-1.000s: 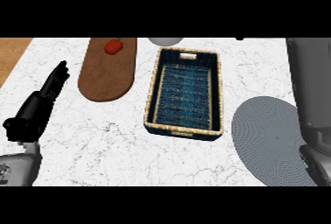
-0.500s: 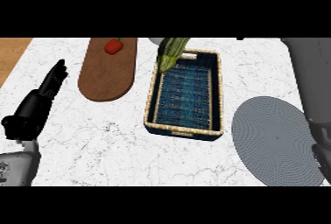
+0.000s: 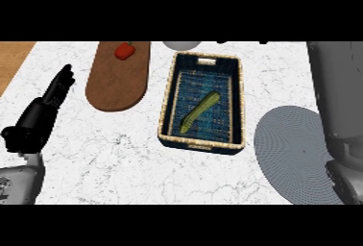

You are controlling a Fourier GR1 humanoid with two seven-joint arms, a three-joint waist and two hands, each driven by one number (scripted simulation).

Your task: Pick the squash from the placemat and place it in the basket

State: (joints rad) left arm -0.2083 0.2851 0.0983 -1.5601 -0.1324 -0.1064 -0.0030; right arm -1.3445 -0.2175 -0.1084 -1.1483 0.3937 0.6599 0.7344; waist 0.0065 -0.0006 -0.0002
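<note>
The squash, a long green one, lies slanted on the blue floor of the wicker basket in the middle of the counter. No hand touches it. The round grey placemat lies to the basket's right with nothing on it. My left hand rests at the left edge, fingers straight and pointing away, open. A grey forearm fills the right edge; its hand is out of sight.
A brown oval cutting board lies left of the basket with a red pepper at its far end. A pale round object shows at the top edge. Wooden floor shows at the far left.
The squash, unseen a second ago, showed tilted over the basket's far end half a second ago and now lies inside the basket. The left hand has stayed put.
</note>
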